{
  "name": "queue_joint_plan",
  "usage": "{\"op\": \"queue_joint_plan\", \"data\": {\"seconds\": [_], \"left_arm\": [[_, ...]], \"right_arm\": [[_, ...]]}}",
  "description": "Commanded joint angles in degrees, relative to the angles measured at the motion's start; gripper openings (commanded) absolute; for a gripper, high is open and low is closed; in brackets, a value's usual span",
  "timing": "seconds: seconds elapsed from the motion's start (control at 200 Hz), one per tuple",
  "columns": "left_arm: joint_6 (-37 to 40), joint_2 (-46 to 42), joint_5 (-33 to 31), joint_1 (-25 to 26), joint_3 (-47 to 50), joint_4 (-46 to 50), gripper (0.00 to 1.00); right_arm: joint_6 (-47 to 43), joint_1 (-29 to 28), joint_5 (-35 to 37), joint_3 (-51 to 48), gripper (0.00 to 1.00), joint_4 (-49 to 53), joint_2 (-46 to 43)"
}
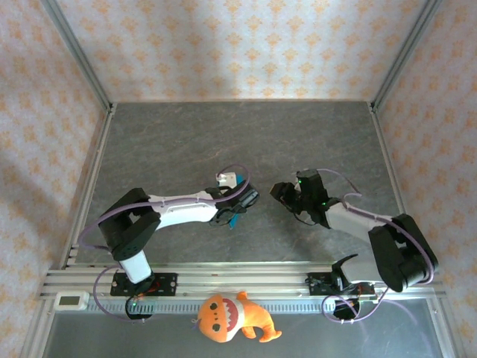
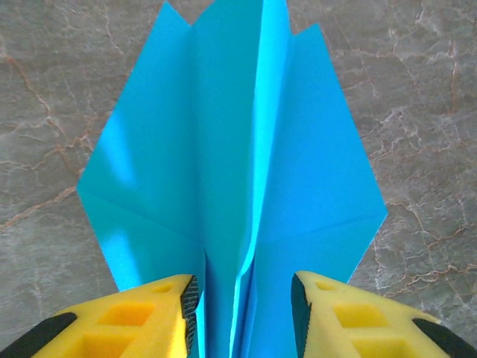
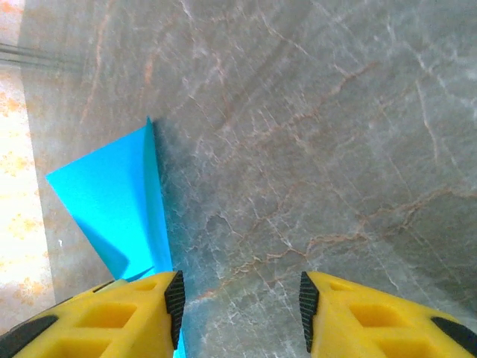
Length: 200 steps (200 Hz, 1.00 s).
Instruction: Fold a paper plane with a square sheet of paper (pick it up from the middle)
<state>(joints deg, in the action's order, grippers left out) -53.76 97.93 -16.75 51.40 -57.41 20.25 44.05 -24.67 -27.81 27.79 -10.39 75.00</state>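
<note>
The folding looks mostly done, as I judge it. The left gripper (image 2: 246, 302) is opening around the centre fold of the paper plane (image 2: 223, 149), which lies on the middle of the table, a little toward the near edge. The right gripper (image 3: 238, 298) stands open and empty just beside the paper, with bare table between its fingers. The sheet has a long centre crease, slanted folds and two wings spreading to either side. What seems left is to draw the arms back.

Cream walls (image 1: 238, 45) with an orange pattern enclose the grey marbled table (image 1: 223, 134). A metal rail (image 1: 246, 280) runs along its near edge, and an orange plush toy (image 1: 231, 317) lies just past that rail.
</note>
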Motion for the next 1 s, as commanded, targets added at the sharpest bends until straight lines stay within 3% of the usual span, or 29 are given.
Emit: {"op": "queue_joint_plan", "data": {"seconds": [0.0,0.2,0.375,0.43,0.5,0.661,0.801,0.951,0.996], "left_arm": [[-1.0,-2.68,-3.18,0.39,-0.73,2.54,0.43],[0.98,-10.55,-7.78,0.37,3.36,-0.77,0.47],[4.14,-20.33,-15.14,-1.18,10.41,-4.71,0.64],[7.3,-23.8,-16.12,-2.82,13.67,-7.88,0.73],[11.14,-27.9,-16.6,-5.77,17.76,-11.95,0.98],[18.86,-35.7,-19.02,-13.15,23.69,-16.67,0.99],[24.52,-39.7,-22.74,-20.02,27.11,-18.53,0.99],[30.74,-40.8,-15.78,-32.21,29.68,-22.32,0.99],[33.96,-40.66,-15.53,-34.56,31.98,-27.03,0.99]], "right_arm": [[-2.66,0.64,4.87,1.98,0.5,2.75,-3.25],[-7.54,1.11,17.69,4.07,0.64,9.33,-10.18],[-16.42,1.36,40.39,7.35,0.75,15.47,-13.83],[-22.72,1.42,44.11,6.35,0.76,12.49,-14.84],[-30.05,1.68,45.57,2.69,0.78,5.42,-16.2],[-38.39,3.2,56.58,-3.64,0.85,-6.87,-16.0],[-41.74,9.19,52.67,-10.31,0.86,-20.63,-12.01],[-44.96,13.75,46.46,-12.97,0.93,-32.83,-3.61],[-45.27,14.75,45.23,-10.28,0.93,-30.96,-1.31]]}}
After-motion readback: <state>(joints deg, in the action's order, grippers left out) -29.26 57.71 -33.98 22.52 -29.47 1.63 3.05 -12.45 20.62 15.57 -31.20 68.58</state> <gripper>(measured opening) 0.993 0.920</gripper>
